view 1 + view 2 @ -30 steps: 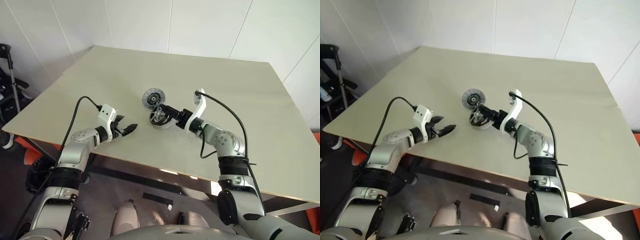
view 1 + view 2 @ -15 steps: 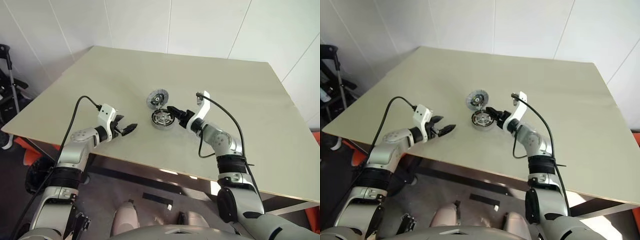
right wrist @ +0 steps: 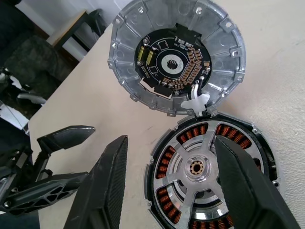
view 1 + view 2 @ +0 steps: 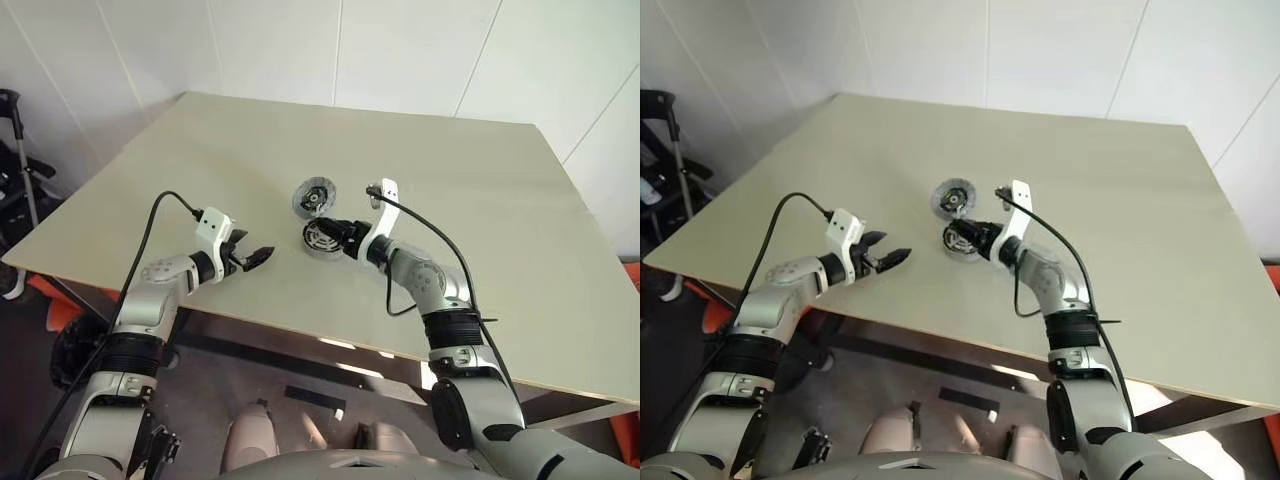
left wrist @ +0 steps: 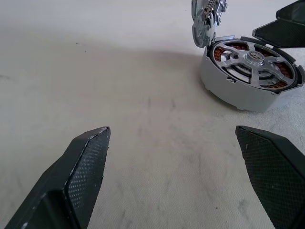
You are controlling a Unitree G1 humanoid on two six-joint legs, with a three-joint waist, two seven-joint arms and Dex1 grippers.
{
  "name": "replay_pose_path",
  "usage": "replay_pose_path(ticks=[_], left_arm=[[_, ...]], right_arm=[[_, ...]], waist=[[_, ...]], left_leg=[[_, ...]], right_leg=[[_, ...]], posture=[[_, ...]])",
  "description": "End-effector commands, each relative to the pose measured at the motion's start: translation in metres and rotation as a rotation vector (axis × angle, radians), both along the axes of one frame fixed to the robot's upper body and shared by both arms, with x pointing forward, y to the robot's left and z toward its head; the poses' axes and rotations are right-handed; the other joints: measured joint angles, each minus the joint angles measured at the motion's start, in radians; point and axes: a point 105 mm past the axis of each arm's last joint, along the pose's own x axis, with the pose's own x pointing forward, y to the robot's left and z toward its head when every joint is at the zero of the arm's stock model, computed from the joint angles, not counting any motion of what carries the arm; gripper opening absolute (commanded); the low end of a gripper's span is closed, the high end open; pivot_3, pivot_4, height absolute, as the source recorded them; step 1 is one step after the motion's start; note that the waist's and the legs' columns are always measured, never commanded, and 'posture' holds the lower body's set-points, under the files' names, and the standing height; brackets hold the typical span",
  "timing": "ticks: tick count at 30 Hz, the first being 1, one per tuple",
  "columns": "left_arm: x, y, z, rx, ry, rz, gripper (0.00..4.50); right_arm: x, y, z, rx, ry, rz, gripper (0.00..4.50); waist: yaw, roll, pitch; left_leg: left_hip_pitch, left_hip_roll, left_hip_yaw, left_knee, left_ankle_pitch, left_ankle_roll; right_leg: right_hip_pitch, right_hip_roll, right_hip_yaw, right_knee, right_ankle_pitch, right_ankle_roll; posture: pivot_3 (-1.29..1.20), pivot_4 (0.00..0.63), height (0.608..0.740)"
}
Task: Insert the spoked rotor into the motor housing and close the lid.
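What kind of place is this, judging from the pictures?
Probably a plain test room or lab: a bare pale table against white panelled walls, with only an opened motor housing and its round lid on it. A black wheeled stand waits at the side.

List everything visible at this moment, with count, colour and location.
Flat rectangular wooden table: one, pale beige, in front of the robot.
Round metal motor housing: one, grey with copper coils and a silver spoked piece inside, mid-table.
Round metal cover with a circuit board: one, silver and black, standing on edge at the housing's far rim.
Black metal frame: one, on the floor left of the table.
Left tool: one, black, open, over bare table left of the housing.
Right tool: one, black, open, at the housing.
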Motion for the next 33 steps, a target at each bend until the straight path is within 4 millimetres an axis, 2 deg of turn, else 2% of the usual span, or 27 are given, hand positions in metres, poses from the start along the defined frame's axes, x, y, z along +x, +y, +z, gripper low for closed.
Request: replay_pose_path(ticks=[1,5,10,11,13,25,30,33], left_arm=[[0.004,0.001,0.017,0.009,-0.064,-0.006,4.47],[0.004,0.000,0.016,0.008,-0.064,-0.008,4.47],[0.004,-0.001,0.017,0.007,-0.065,-0.009,4.47],[0.004,-0.001,0.017,0.007,-0.066,-0.008,4.47],[0.004,-0.001,0.017,0.007,-0.066,-0.007,4.47],[0.005,0.000,0.017,0.007,-0.069,-0.002,4.47],[0.005,0.001,0.017,0.008,-0.071,0.001,4.47],[0.005,0.002,0.017,0.009,-0.072,0.003,4.47]], right_arm=[[0.008,-0.002,0.009,-0.009,-0.037,-0.025,2.05],[0.016,-0.004,0.009,-0.038,-0.050,-0.054,0.75],[0.025,-0.009,0.014,-0.042,-0.066,-0.073,0.75],[0.025,-0.010,0.015,-0.034,-0.070,-0.070,0.41],[0.025,-0.009,0.018,-0.023,-0.076,-0.061,0.02],[0.017,-0.004,0.021,-0.038,-0.099,-0.005,0.02],[0.012,-0.003,-0.015,-0.076,0.013,-0.021,0.02],[0.010,-0.003,-0.023,-0.082,0.035,-0.026,0.02]], waist=[[-0.001,0.000,0.000],[-0.003,0.000,0.000],[-0.004,0.000,0.000],[-0.004,0.000,0.000],[-0.002,0.000,0.000],[-0.003,0.000,0.000],[-0.004,0.000,0.000],[-0.004,0.000,0.000]], left_leg=[[0.000,0.000,0.000,0.000,0.000,0.000],[0.000,0.000,0.000,0.000,0.000,0.000],[0.000,0.000,0.000,0.000,0.000,0.000],[0.000,0.000,0.000,0.000,0.000,0.000],[0.000,0.000,0.000,0.000,0.000,0.000],[0.000,0.000,0.000,0.000,0.000,0.000],[0.000,0.000,0.000,0.000,0.000,0.000],[0.000,0.000,0.000,0.000,0.000,0.000]], right_leg=[[0.000,0.000,0.000,0.000,0.000,0.000],[0.000,0.000,0.000,0.000,0.000,0.000],[0.000,0.000,0.000,0.000,0.000,0.000],[0.000,0.000,0.000,0.000,0.000,0.000],[0.000,0.000,0.000,0.000,0.000,0.000],[0.000,0.000,0.000,0.000,0.000,0.000],[0.000,0.000,0.000,0.000,0.000,0.000],[0.000,0.000,0.000,0.000,0.000,0.000]], posture=[[0.00,0.000,0.740],[0.00,0.000,0.740],[0.00,0.000,0.740],[0.00,0.000,0.740],[0.00,0.000,0.740],[0.00,0.000,0.740],[0.00,0.000,0.740],[0.00,0.000,0.740]])
